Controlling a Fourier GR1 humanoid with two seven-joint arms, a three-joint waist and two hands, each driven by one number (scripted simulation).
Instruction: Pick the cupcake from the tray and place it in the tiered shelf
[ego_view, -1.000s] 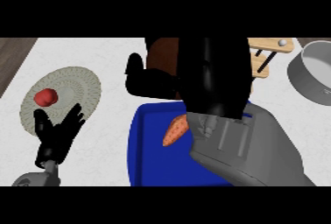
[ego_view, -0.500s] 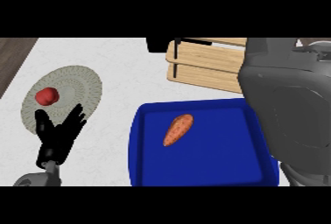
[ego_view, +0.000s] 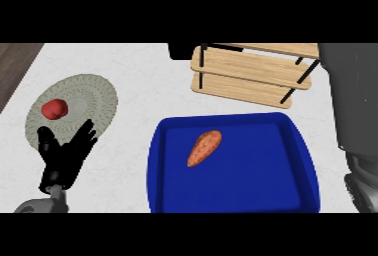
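The wooden tiered shelf (ego_view: 247, 75) with black legs stands at the back, right of centre. Below it lies the blue tray (ego_view: 288, 165), with only an orange sweet potato (ego_view: 203, 148) on it. No cupcake shows anywhere. My right forearm (ego_view: 356, 105) runs up the right edge of the head view. A black shape (ego_view: 186, 51) at the shelf's upper left corner is a separate object, cut off by the top edge. My left hand (ego_view: 66, 155) rests open at the lower left, fingers up.
A round grey-green plate (ego_view: 92, 102) with a small red fruit (ego_view: 55, 108) lies at the left, just above my left hand. Dark wood (ego_view: 13, 60) marks the counter's left edge. White counter shows between plate and tray.
My right arm has swung from over the tray to the right edge, uncovering the shelf and the whole tray. The left hand has not moved.
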